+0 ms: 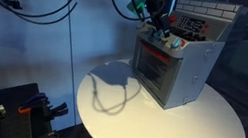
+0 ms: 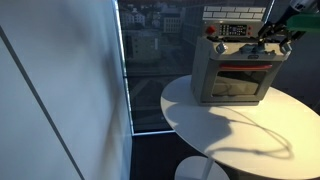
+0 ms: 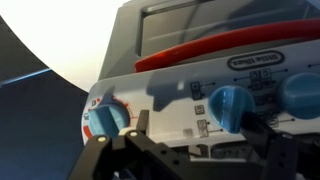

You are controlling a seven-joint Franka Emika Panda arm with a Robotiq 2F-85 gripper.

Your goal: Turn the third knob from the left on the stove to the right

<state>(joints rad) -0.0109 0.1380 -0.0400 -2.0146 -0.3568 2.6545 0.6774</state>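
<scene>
The toy stove [image 1: 177, 68] stands on a round white table; it also shows in an exterior view [image 2: 240, 70]. My gripper [image 1: 156, 26] is at the stove's knob row, near one end of the front [image 2: 275, 36]. In the wrist view three pale-teal knobs show: one [image 3: 105, 120] with red dial marks, a middle one [image 3: 232, 105], and one at the edge [image 3: 300, 92]. My gripper [image 3: 200, 125] is open, and its fingers flank the middle knob, which lies close to one finger. I cannot tell which knob in the row this is.
The white table [image 1: 185, 130] has bare surface in front of the stove and a near rim [image 2: 230, 150]. The grey-framed oven window [image 3: 220, 50] is next to the knob panel. Cables hang behind the arm [image 1: 43, 5]. A window wall stands beside the table [image 2: 60, 90].
</scene>
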